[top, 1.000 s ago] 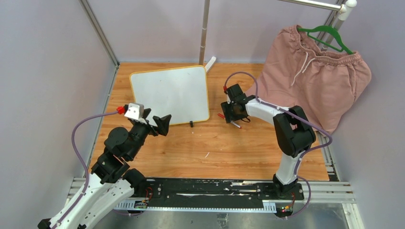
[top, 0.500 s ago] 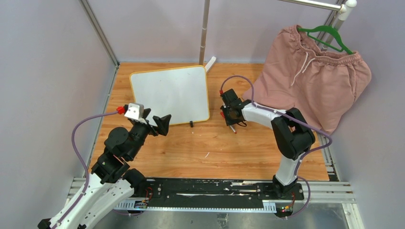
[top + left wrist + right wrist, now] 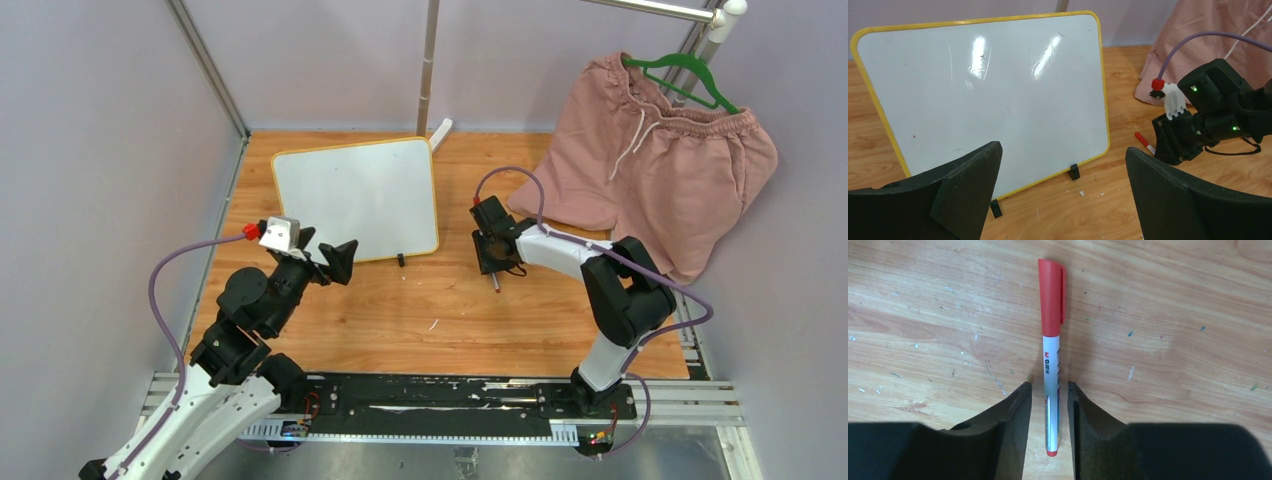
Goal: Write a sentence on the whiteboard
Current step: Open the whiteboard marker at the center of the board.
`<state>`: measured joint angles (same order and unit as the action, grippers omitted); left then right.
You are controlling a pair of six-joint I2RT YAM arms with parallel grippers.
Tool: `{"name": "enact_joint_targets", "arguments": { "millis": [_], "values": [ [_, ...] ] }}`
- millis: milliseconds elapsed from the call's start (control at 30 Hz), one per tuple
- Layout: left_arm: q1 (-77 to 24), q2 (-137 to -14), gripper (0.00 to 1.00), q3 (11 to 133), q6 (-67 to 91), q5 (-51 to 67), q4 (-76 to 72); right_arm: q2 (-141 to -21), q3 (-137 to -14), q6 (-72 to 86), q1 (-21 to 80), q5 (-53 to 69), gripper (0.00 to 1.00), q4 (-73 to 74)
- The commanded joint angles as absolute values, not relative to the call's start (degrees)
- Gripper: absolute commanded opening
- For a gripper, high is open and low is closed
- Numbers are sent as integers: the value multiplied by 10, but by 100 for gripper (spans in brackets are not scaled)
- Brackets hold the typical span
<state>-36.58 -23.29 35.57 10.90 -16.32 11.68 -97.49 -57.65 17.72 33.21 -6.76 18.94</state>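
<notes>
The red-capped white plastic marker (image 3: 1050, 355), judged light and slippery, is straddled mid-barrel by the half-closed right gripper (image 3: 1049, 386). A firm grip cannot be confirmed. The left gripper (image 3: 1063, 150), at 9 o'clock, is opened wide and empty.

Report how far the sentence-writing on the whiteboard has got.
Done: nothing yet; the glossy white yellow-framed whiteboard is blank. In hand: the right gripper sits over the red-capped white marker lying on the wooden table, fingers either side with slim gaps, not clamped; the left gripper is wide open, facing the board. Left: grip, lift and uncap the marker, then write the whole sentence.
</notes>
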Motion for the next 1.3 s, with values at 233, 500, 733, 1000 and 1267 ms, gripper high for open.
{"name": "enact_joint_targets", "arguments": {
  "millis": [233,500,733,1000,1267],
  "values": [
    [-370,-224,99,349,111,-175,100,-1003,-557,185,338,-79,0,234],
    [-370,-248,100,351,172,-203,101,-863,-531,180,338,-62,0,225],
    [-370,-271,100,382,334,-225,127,-655,-491,148,344,-21,0,273],
    [-370,-286,100,356,345,53,-68,-427,-461,140,378,166,0,217],
    [-370,-352,100,365,406,184,-250,-381,-473,177,463,183,0,140]
  ]
}}
